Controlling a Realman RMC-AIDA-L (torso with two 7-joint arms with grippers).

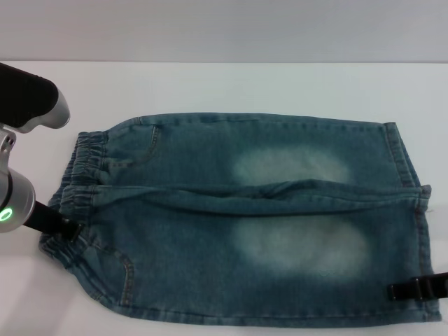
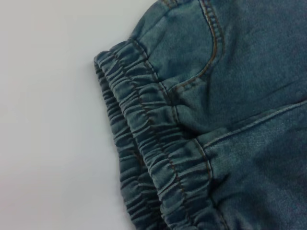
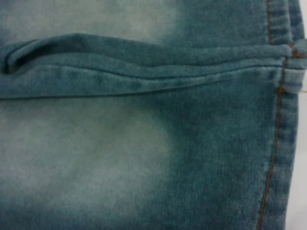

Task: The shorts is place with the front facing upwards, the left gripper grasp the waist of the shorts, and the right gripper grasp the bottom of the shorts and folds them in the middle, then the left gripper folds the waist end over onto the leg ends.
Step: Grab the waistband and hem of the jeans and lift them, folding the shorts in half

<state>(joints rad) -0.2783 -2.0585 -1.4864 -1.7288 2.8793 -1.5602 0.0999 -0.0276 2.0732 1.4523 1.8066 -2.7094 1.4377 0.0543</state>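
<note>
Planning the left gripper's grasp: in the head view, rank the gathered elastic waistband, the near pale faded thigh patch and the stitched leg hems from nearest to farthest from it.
1. Gathered elastic waistband, at the left gripper.
2. Near pale faded thigh patch, mid-shorts.
3. Stitched leg hems, far right, by the right gripper.

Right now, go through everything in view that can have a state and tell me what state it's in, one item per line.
shorts: spread flat, front up, not yet folded, a raised crease between the legs.
waistband: gathered, on the robot's left, lying on the table.
leg ends: flat, on the robot's right.
left gripper: at the waistband's near part.
right gripper: at the near leg's hem.
table: white, bearing the shorts.
</note>
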